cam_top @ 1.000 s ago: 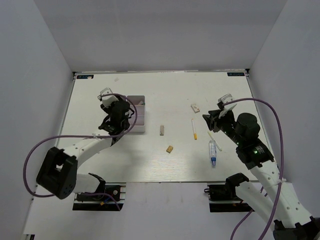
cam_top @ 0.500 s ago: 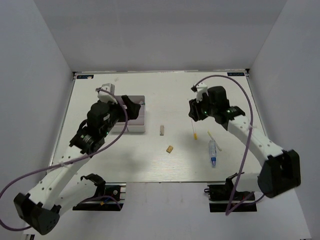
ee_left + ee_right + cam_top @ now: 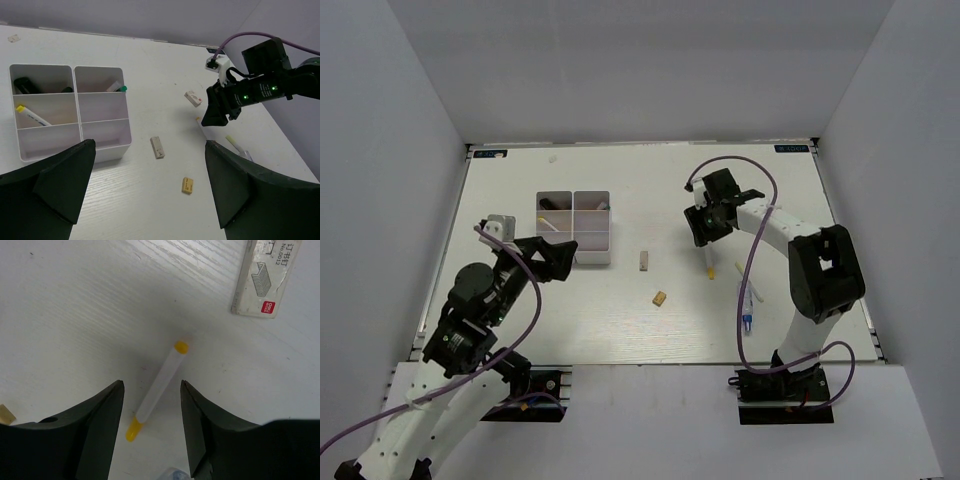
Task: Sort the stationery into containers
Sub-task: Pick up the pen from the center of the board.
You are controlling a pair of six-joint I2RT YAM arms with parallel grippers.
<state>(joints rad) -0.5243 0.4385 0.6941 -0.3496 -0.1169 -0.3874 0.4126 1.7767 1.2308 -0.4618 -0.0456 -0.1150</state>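
The white six-compartment organizer (image 3: 592, 257) (image 3: 102, 150) stands left of centre and holds a black highlighter (image 3: 27, 86), a yellow-capped white pen (image 3: 31, 115) and a teal-tipped pen (image 3: 117, 87). My left gripper (image 3: 556, 260) (image 3: 150, 165) hangs open and empty just near-left of the box. My right gripper (image 3: 705, 228) (image 3: 152, 385) is open, its fingers on either side of a white pen with yellow ends (image 3: 165, 372) (image 3: 708, 262) lying on the table, not touching it. A beige eraser (image 3: 644, 261) (image 3: 157, 147) and a tan eraser (image 3: 660, 298) (image 3: 187, 185) lie mid-table.
A small staple box (image 3: 265, 282) (image 3: 192, 98) lies just beyond the pen. A clear blue-tipped tube (image 3: 746, 305) and a thin pale pen (image 3: 742, 270) (image 3: 235, 145) lie right of the right gripper. White walls enclose the table on three sides.
My left gripper has opened and pulled back from the organizer toward the near left. My right arm has swung left over the yellow-ended pen, its jaws spreading wider.
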